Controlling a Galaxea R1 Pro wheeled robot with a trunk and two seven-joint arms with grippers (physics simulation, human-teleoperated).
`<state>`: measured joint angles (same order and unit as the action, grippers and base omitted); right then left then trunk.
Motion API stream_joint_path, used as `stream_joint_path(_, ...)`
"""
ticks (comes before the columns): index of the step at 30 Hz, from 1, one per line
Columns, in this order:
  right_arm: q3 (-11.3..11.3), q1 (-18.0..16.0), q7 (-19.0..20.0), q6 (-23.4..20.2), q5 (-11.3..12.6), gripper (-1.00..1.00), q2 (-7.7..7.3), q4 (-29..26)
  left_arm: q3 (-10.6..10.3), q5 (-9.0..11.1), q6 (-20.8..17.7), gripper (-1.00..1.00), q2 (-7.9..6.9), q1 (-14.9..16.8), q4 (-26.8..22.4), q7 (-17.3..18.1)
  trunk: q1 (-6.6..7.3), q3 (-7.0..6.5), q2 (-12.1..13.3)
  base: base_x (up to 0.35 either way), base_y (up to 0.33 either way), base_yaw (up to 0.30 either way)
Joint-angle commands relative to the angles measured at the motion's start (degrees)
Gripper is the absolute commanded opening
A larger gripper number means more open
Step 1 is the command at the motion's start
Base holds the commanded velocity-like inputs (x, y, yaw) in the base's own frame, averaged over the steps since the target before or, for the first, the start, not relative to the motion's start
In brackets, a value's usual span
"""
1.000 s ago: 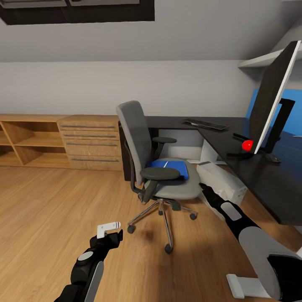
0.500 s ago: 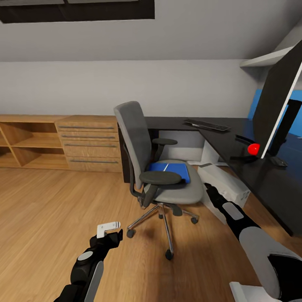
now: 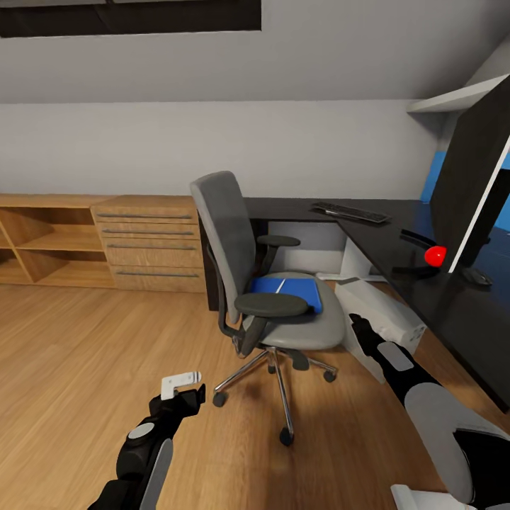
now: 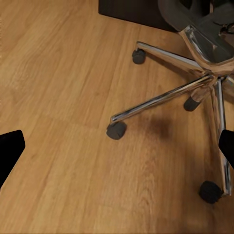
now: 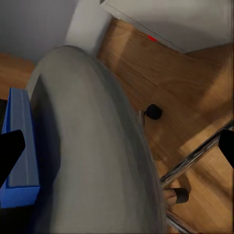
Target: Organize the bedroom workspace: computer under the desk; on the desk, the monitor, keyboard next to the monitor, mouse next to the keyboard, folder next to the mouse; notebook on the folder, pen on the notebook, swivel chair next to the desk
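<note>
Resting on grey upholstered swivel chair, flat blue folder, thin white pen

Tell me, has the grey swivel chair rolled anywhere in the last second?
No. The swivel chair stays put against the desk corner and the wooden chest; the whole view shifted because the camera moved.

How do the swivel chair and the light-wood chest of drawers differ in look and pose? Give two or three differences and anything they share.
The swivel chair is grey with black armrests; the chest of drawers is light wood with bar handles. The chair stands on a chrome star base with casters; the chest sits flat against the wall. The chair carries a blue flat item; the chest's top is bare. Both stand on the wooden floor.
</note>
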<state>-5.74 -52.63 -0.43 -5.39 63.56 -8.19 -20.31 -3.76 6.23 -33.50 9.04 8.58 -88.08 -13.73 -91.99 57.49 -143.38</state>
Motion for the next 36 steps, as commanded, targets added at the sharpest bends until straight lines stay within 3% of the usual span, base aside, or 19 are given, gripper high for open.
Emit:
stream_joint_path(1, -0.3, 0.0, -0.6, -0.3, 0.3, 1.0, 0.02, -0.1, -0.1, 0.6, -0.2, 1.0, 0.0, 0.0, -0.1, -0.5, 0.01, 0.06, 0.0, 0.01, 0.0, 0.0)
stream_joint_path(14, -0.2, 0.0, -1.8, -0.8, 0.3, 1.0, -0.03, -0.1, 1.7, 0.5, -0.2, 1.0, -0.07, 0.0, -0.1, -0.4, 0.01, 0.06, 0.0, 0.086, 0.0, 0.0)
stream_joint_path(36, -0.3, 0.0, -2.7, -2.8, 0.3, 1.0, -0.25, -0.1, 1.9, 0.5, -0.2, 1.0, -0.07, 0.0, -0.5, -0.5, 0.01, 0.06, 0.0, 0.135, 0.0, 0.0)
